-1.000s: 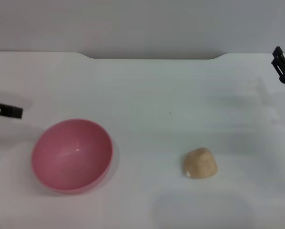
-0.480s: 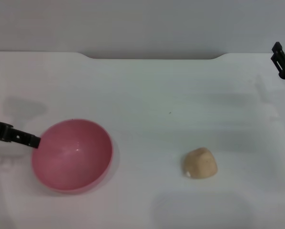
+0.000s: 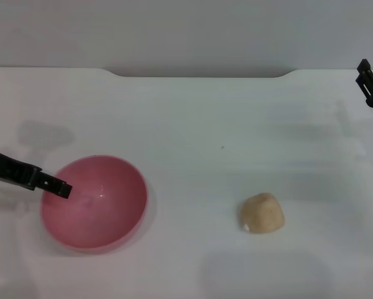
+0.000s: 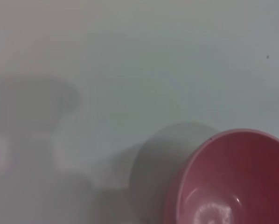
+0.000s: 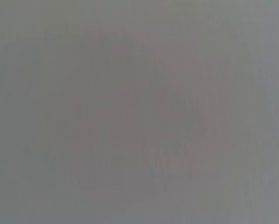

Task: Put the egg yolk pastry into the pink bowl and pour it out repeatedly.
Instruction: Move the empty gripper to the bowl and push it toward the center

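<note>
— Two grippers in the head view: where does each one sit?
— Left gripper (image 3: 54, 185) reaches in from the left edge, and its dark tip lies over the pink bowl's (image 3: 94, 202) left rim, pointing into the hollow. Right gripper (image 3: 372, 87) sits at the far right edge of the table (image 3: 205, 118), well apart from everything else.
— Are they open or closed?
— Can't tell for the left one; the right one is partly open. Only a single dark bar of the left one shows, and only a black corner of the right.
— Where's the pastry (image 3: 262, 213) relative to them?
— It lies on the bare table to the right of the bowl and clear of it, well apart from the left gripper, with the bowl between the two. The right gripper is also far from it, off toward the back right.
— Anything in the bowl?
— Nothing lies inside; just the glossy pink inner wall with a small highlight. It stands upright on the table.
— What do the wrist views show?
— The left wrist view shows the bowl (image 4: 233, 182) close by, with its rim and part of the inside, and its shadow on the table (image 4: 153, 60). The right wrist view shows nothing but flat grey
</note>
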